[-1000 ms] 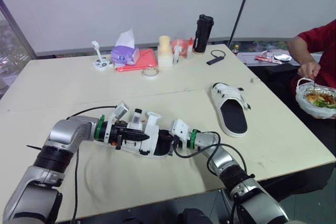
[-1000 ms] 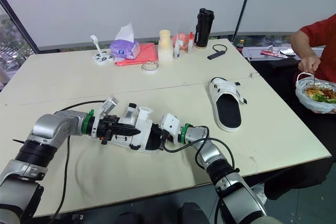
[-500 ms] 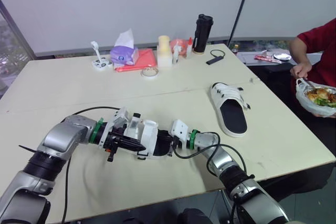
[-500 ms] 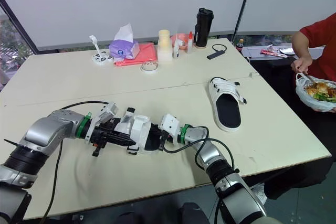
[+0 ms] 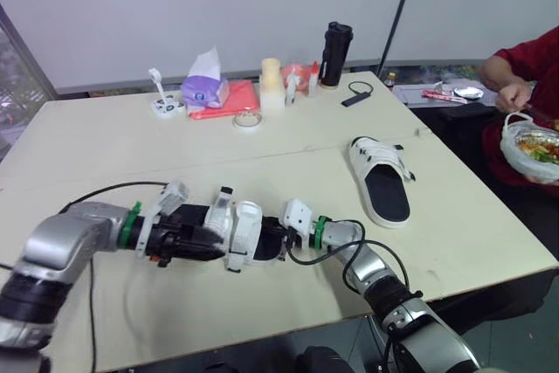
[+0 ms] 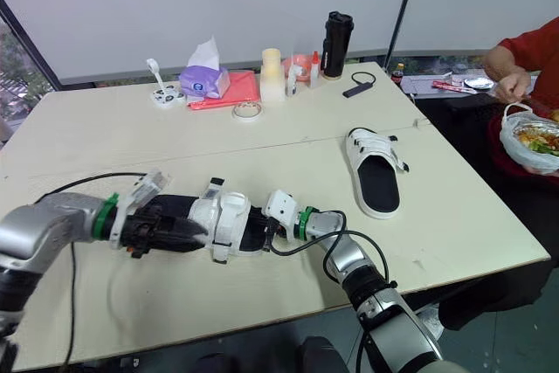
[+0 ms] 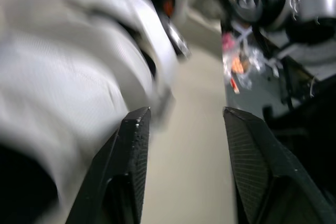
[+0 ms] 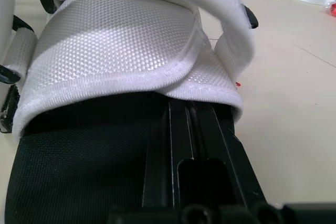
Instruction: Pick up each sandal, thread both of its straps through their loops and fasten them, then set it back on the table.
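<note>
- Far sandal point(image 5: 384, 185): lies sole-down near the right edge of the surface point(image 5: 288, 141), apart from both hands. Its straps lie across the toe end and look closed, so I judge it finished (the loops are too small to confirm).
- Near sandal point(image 5: 249, 235): near the front edge, between the two hands. This is the one in work.
- Straps point(image 8: 131, 51) of near sandal: the broad one is folded over the footbed point(image 8: 79, 156) and a narrower one arcs above it. Two ends stand up on the side toward the left hand. Judged not yet fastened.
- Left hand point(image 7: 186, 114): part open, nothing between its fingers, just beside the straps.
- Right hand point(image 8: 192, 114): narrow, fingers together, lying along the footbed under the broad strap (whether it pinches anything, I cannot tell).
- Remaining, as judged: thread and fasten these straps, then set this sandal down.
</note>
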Tool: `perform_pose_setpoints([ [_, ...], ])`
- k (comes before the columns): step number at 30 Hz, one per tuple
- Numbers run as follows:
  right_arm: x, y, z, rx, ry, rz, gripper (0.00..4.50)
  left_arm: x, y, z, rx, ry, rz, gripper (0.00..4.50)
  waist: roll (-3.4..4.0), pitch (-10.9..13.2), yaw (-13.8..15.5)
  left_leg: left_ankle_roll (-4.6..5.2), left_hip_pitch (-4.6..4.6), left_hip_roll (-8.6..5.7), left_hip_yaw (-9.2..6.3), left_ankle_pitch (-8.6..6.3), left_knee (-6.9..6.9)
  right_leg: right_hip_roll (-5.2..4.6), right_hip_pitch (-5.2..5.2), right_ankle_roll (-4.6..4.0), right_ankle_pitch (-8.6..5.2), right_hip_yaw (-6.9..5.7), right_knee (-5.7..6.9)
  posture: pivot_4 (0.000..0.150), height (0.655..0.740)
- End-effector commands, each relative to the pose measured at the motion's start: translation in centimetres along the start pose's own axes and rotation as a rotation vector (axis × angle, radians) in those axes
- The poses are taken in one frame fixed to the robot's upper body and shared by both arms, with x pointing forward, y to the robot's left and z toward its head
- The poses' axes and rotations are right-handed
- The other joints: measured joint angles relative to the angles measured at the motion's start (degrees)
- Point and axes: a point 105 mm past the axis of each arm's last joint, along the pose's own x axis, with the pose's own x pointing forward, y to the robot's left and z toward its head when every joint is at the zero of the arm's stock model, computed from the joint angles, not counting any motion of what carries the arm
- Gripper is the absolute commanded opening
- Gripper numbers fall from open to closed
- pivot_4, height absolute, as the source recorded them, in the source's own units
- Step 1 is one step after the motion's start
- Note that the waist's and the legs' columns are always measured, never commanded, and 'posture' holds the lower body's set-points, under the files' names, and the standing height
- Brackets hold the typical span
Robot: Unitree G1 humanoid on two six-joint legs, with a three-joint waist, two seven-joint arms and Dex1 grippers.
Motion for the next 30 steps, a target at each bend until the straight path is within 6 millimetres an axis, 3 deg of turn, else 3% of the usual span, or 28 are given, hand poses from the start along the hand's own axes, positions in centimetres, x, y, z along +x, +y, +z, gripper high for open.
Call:
perform_pose_setpoints([
  [1,-2.5,3.5,-8.2,0.156,0.314,0.057,0.00,-0.1,-1.6,-0.7,0.025,0.013,-0.001,2.36,-0.08,0.09,0.06,0.00,0.01,0.01,-0.01,0.00,0.00,-0.01,-0.10,-0.01,-0.01,0.00,-0.01,0.150,0.7394],
  [6,-2.1,3.6,-8.0,0.153,0.310,0.068,0.00,1.5,-0.5,-3.0,0.029,0.027,0.089,2.36,-0.24,0.12,0.09,-0.02,0.02,0.06,-0.05,-0.01,0.00,-0.18,-0.10,-0.03,-0.02,0.02,-0.06,0.150,0.7394],
  [16,-2.2,3.4,-7.9,0.145,0.312,0.073,0.00,3.0,1.4,-2.1,0.087,-0.040,0.156,2.36,-0.27,0.12,0.04,-0.01,-0.07,0.01,0.01,-0.01,-0.06,-0.11,-0.04,-0.15,0.06,0.03,-0.07,0.150,0.7394],
  [29,-2.2,3.5,-8.0,0.147,0.315,0.067,0.00,5.4,1.2,-2.2,0.078,-0.034,0.079,2.36,-0.30,0.10,0.06,-0.01,-0.06,-0.03,0.03,-0.01,-0.05,-0.06,0.07,-0.13,0.06,0.02,-0.07,0.150,0.7394],
  [30,-2.2,3.4,-8.0,0.147,0.314,0.065,0.00,5.6,1.5,-2.5,0.075,-0.025,0.088,2.12,-0.31,0.10,0.07,-0.01,-0.06,-0.03,0.03,0.00,-0.05,-0.05,0.08,-0.13,0.06,0.02,-0.07,0.150,0.7394],
])
